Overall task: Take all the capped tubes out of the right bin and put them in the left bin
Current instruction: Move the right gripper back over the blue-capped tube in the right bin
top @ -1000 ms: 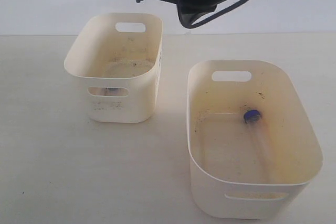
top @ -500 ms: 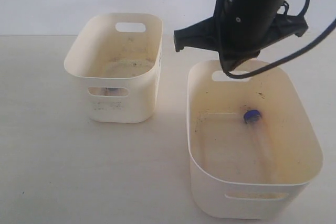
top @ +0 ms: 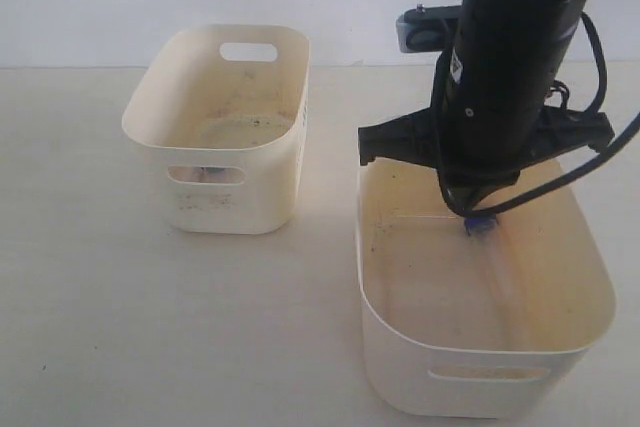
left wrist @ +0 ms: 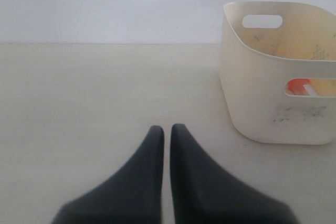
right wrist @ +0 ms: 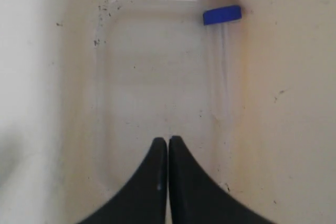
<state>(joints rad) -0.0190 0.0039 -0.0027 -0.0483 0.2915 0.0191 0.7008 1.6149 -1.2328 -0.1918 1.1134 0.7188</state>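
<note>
Right arm [top: 505, 77] stands over the far end of the right bin [top: 400, 357], and its dark body hides that bin's far wall in the exterior view. In the right wrist view the right jaws are pressed together, tip against tip, with nothing between them. They hang above the stained bin floor.

One blue-capped tube [right wrist: 218, 72] lies flat on that floor. Its cap points at the far wall and its clear body runs along the side wall. The tube is clear of the jaws and untouched. We see no other tube in this bin.

The left bin [top: 235, 202] sits on the worktop [top: 150, 327], well apart from the right bin. Through its near handle cut-out the left wrist view shows an orange-red cap [left wrist: 299, 86] inside. We cannot make out how many tubes lie there.

The left jaws are closed to a thin slit and hold nothing. They are low over bare worktop, near the left bin but not touching it.
</note>
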